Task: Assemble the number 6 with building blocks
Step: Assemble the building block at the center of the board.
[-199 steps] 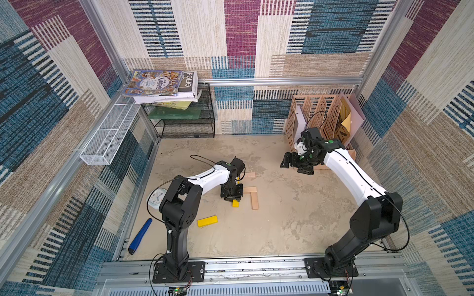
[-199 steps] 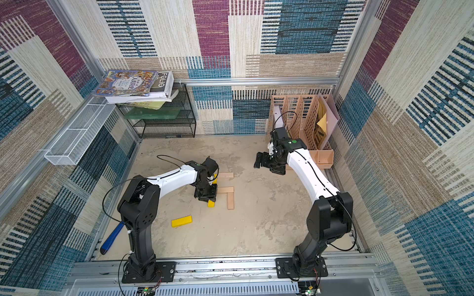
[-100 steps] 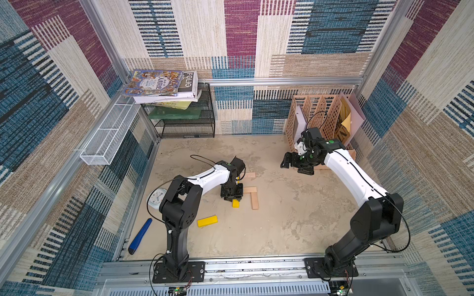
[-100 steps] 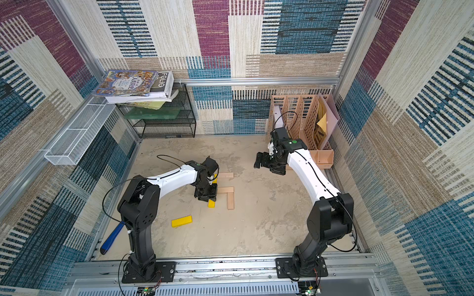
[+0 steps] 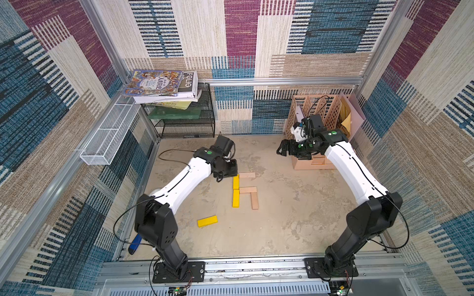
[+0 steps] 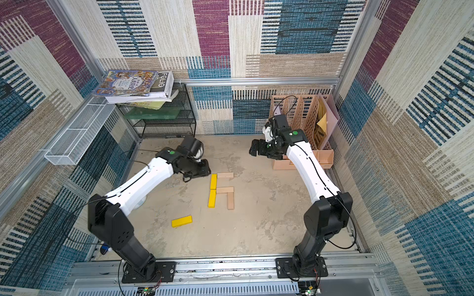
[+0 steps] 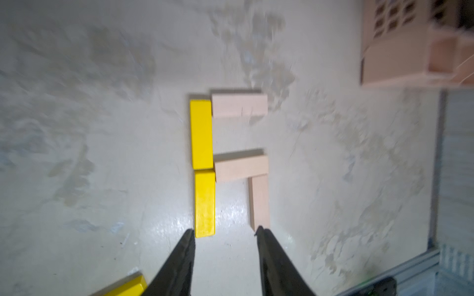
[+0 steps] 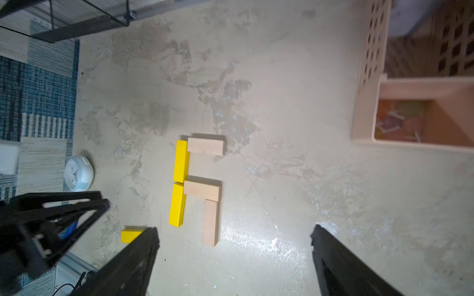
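Top views are lit brightly and evenly. Wrist views are darkened at edges; glare is noted on the table (image 7: 230, 212); blocks (image 7: 201, 133) are slightly blurred.

Five bars joined on the mottled beige table (image 5: 295, 230), sixth apart.
Far yellow wooden bar (image 5: 236, 181) and near yellow wooden bar (image 5: 236, 198) end to end; right of them, touching, far tan wooden bar (image 5: 247, 175) at the back end, middle tan wooden bar (image 5: 248, 190) at the joint; third tan wooden bar (image 5: 254, 202) running forward from that one's right end; loose yellow wooden bar (image 5: 207, 221) front-left, well apart.

Left hand (image 7: 224, 230) parted, right hand (image 8: 234, 229) spread wide.
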You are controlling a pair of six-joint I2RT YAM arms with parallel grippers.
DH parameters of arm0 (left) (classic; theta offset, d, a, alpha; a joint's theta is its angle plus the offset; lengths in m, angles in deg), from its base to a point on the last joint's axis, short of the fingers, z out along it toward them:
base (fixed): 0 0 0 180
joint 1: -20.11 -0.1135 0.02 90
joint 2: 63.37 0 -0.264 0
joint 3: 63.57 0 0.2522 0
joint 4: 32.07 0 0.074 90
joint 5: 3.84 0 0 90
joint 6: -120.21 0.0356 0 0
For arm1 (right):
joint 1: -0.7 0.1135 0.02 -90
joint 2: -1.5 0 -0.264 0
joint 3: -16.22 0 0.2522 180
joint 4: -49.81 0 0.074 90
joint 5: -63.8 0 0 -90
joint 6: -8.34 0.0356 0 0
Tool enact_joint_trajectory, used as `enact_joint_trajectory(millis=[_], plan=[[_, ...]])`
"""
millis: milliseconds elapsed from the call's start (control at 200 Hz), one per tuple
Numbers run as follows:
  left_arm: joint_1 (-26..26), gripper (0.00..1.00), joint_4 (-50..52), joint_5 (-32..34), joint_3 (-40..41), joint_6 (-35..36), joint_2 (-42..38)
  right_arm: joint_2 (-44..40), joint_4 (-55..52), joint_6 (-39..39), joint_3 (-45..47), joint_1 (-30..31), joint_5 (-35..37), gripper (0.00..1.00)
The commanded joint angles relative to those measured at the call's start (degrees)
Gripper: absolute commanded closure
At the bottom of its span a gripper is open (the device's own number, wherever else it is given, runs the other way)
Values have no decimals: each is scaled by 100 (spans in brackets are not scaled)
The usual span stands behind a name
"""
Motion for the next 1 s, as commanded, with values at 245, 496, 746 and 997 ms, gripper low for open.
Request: enact_joint_trajectory(millis=[245,496,746,997], plan=[[-2166,53,-695,306,2186,-573,-2583,1569,-486,-1684,-1222,1636,-1393,4],[-2633,53,-256,419,3371,-565,-3837,2037,-1,-3259,-1266,3325,-775,4],[-2810,53,162,898,3429,-837,-4080,2881,22,-4093,-1453,4507,-607,3],[-2810,53,188,690,3483,-1277,-3959,3711,126,-4032,-1797,5035,315,1]])
